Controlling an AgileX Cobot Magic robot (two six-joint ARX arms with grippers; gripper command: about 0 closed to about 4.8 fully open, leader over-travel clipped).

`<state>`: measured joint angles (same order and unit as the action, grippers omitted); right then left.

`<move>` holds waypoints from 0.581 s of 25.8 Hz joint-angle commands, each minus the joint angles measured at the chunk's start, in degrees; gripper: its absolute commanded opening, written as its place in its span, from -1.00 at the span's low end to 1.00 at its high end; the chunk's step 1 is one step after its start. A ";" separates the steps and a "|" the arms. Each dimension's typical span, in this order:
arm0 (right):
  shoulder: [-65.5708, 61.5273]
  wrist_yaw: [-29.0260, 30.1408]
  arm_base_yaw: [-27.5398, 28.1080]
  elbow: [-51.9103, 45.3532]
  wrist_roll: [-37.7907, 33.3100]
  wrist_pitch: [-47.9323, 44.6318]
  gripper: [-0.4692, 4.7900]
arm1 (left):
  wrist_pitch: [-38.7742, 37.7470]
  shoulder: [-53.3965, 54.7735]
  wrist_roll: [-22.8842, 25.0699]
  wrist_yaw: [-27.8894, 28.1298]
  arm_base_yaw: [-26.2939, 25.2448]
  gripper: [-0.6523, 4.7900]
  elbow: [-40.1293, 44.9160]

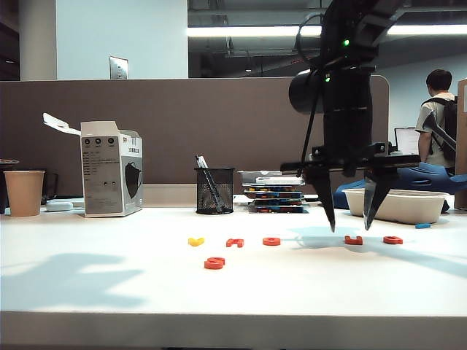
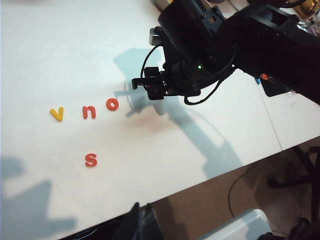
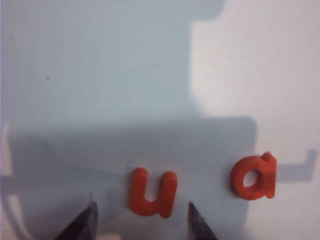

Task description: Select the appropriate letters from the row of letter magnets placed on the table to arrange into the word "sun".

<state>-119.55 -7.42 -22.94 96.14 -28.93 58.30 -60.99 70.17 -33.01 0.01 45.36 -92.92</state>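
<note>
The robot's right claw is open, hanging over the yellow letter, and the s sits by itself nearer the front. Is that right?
Not the yellow letter. The right wrist view shows the right claw open over the orange-red u. The s does sit alone nearer the front.

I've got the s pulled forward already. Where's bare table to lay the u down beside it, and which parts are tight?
Bare table lies on both sides of the s, along the front edge. The row behind is crowded: yellow v, n, o, then u and a. The open right pincer hangs over the u.
</note>
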 commanded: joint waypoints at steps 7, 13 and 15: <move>-0.57 0.85 1.92 0.22 -0.22 -1.33 0.04 | -0.22 -0.20 0.22 -0.22 0.07 -0.78 -0.15; -0.57 3.87 2.82 0.22 -0.20 -1.38 0.04 | -0.17 -0.17 0.24 -0.20 0.07 -0.78 -0.15; -0.57 3.96 2.80 0.22 -0.22 -1.51 0.04 | -0.11 -0.17 0.24 0.02 0.04 -0.78 -0.15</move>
<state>-120.29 -3.51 -20.10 96.14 -28.99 57.23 -61.54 70.15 -32.99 0.01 45.36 -92.92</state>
